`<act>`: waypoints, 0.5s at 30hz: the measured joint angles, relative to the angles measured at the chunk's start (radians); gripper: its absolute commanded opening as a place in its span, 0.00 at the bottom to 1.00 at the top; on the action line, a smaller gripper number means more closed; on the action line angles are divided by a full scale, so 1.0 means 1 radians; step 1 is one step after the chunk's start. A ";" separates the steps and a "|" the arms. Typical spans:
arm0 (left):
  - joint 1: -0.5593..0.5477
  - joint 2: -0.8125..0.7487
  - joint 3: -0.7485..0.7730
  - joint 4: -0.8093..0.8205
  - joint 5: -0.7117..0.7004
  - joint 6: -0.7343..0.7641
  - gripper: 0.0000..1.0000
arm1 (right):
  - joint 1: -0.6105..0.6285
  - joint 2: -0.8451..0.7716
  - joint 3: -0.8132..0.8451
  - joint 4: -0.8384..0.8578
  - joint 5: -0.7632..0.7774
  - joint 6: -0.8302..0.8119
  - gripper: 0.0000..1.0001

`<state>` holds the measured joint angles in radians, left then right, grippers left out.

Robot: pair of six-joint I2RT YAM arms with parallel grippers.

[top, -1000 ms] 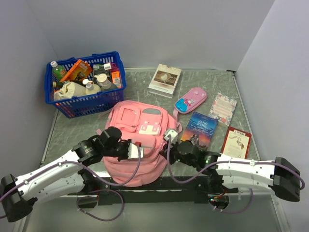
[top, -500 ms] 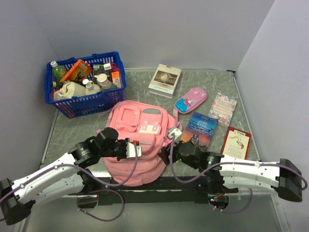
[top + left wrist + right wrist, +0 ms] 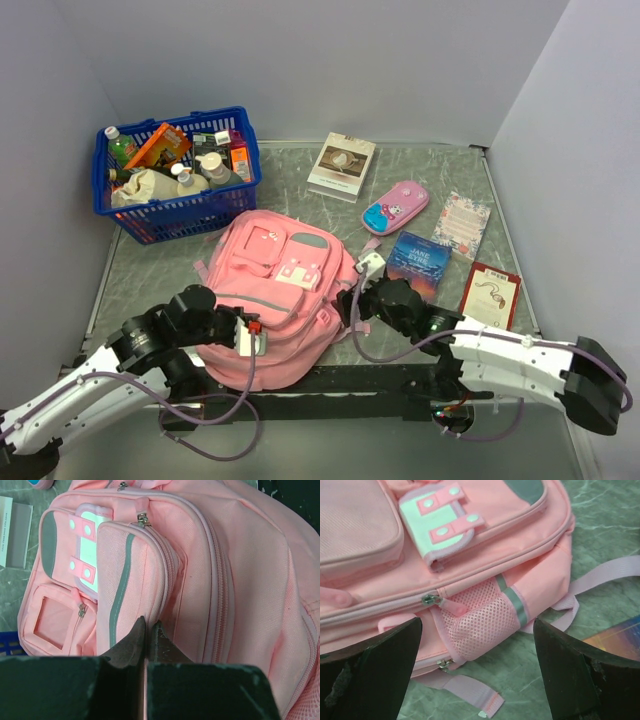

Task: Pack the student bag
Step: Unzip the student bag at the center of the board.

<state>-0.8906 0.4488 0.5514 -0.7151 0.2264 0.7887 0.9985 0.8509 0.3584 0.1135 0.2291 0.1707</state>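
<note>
Left wrist view showed my left gripper (image 3: 148, 625) closed, its tips pinching the student bag (image 3: 240, 580) at the front-pocket seam. My right gripper (image 3: 477, 625) stood fully open astride the mesh side pocket (image 3: 485, 605), holding nothing. Top external view placed the bag at lower centre. Only that view showed the contents of the blue basket (image 3: 185, 218), upper left: bottles and cartons.

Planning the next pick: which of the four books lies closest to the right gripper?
The blue-covered book, just beside the right gripper; the white book, floral book and red book lie farther off.
</note>
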 measured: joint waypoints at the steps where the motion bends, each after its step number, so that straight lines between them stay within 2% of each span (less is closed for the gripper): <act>1: 0.000 0.000 0.000 -0.006 0.000 0.006 0.01 | 0.000 0.023 -0.001 0.014 -0.010 -0.009 0.89; 3: 0.000 0.000 -0.002 -0.009 -0.003 0.020 0.01 | 0.000 0.073 -0.001 0.047 -0.028 -0.028 0.79; 5: 0.000 -0.001 -0.004 -0.009 -0.007 0.030 0.01 | 0.000 0.140 0.006 0.087 -0.041 -0.051 0.75; 11: 0.000 -0.027 -0.013 -0.024 -0.016 0.039 0.01 | 0.000 0.372 0.039 0.219 -0.052 -0.143 0.71; 15: 0.000 -0.021 -0.013 -0.031 -0.024 0.038 0.01 | 0.000 0.444 0.038 0.303 -0.082 -0.203 0.71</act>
<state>-0.8906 0.4278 0.5385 -0.7460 0.2024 0.8265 0.9989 1.2945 0.3965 0.4168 0.1474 -0.0322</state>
